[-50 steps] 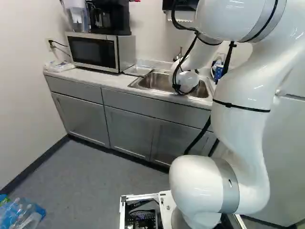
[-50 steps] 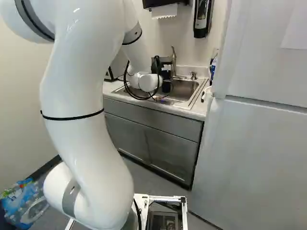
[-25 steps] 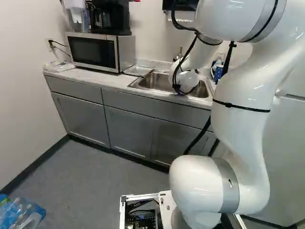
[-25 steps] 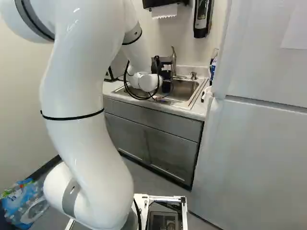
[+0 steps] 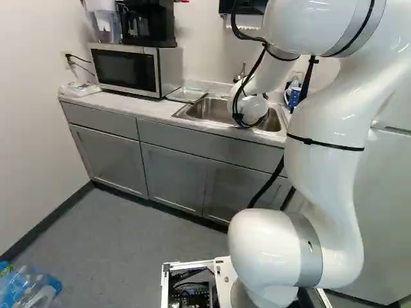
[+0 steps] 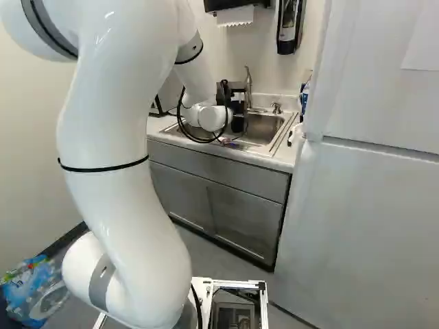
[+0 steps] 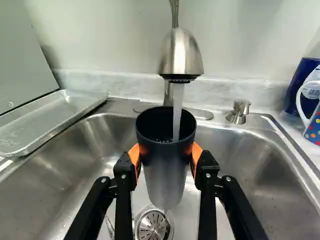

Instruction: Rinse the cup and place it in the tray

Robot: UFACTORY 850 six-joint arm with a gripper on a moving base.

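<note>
In the right base view my gripper [image 6: 238, 115] hangs over the sink, partly hidden by the wrist. Seen in the wrist view, the gripper [image 7: 165, 156] is shut on the cup [image 7: 164, 180], an orange pad pressing each side below its rim. The cup is black at the top, fades to grey, and stands upright with its mouth up. Water from the faucet [image 7: 180, 55] runs into it. Beyond the sink's side edge, the shallow metal tray [image 7: 47, 120] lies on the counter; it also shows beside the microwave in the left base view.
The steel sink [image 7: 250, 165] surrounds the cup, its drain below. A soap pump [image 7: 239, 111], a dotted mug [image 7: 313, 125] and a blue bottle [image 7: 300, 82] stand along the far side. The microwave [image 5: 131, 69] is past the tray; a refrigerator [image 6: 370, 205] stands right of the sink.
</note>
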